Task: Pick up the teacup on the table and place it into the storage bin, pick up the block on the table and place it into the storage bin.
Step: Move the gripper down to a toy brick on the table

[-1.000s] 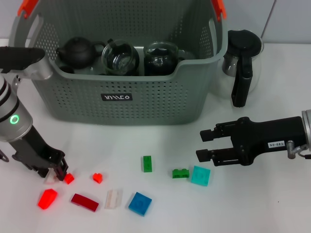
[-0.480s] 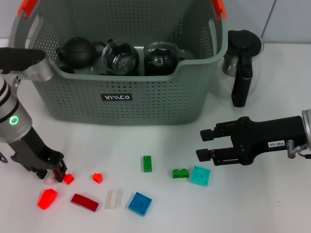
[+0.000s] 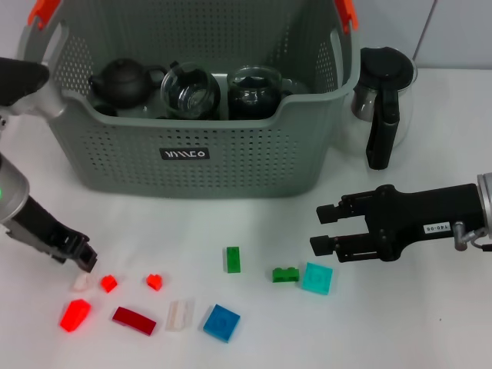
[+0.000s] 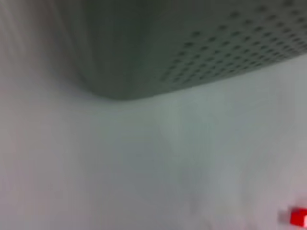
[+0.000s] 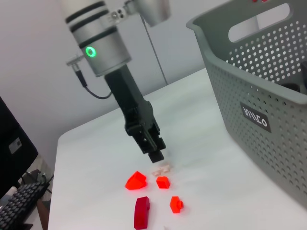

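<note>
The grey storage bin [image 3: 192, 154] stands at the back of the white table [image 3: 430, 307] and holds a black teapot [image 3: 123, 81] and two glass cups [image 3: 191, 91]. Several blocks lie in front of it: a small white block [image 3: 80, 283], small red blocks [image 3: 108, 283], a red wedge [image 3: 75, 314], a dark red block [image 3: 134, 320], a blue block [image 3: 221, 322], green blocks [image 3: 232, 259] and a cyan block [image 3: 317, 277]. My left gripper [image 3: 81, 260] hangs just above and left of the white block, also shown in the right wrist view [image 5: 155, 154]. My right gripper [image 3: 319, 229] is open and empty, right of the cyan block.
A glass coffee pot [image 3: 383, 100] with a black handle stands on the table right of the bin. The left wrist view shows the bin's lower corner [image 4: 192, 48] and one red block [image 4: 298, 216]. A keyboard [image 5: 19, 206] lies beyond the table's edge.
My left gripper has risen a little and still hangs close to the small white and red blocks, which stay on the table. The right arm has not moved.
</note>
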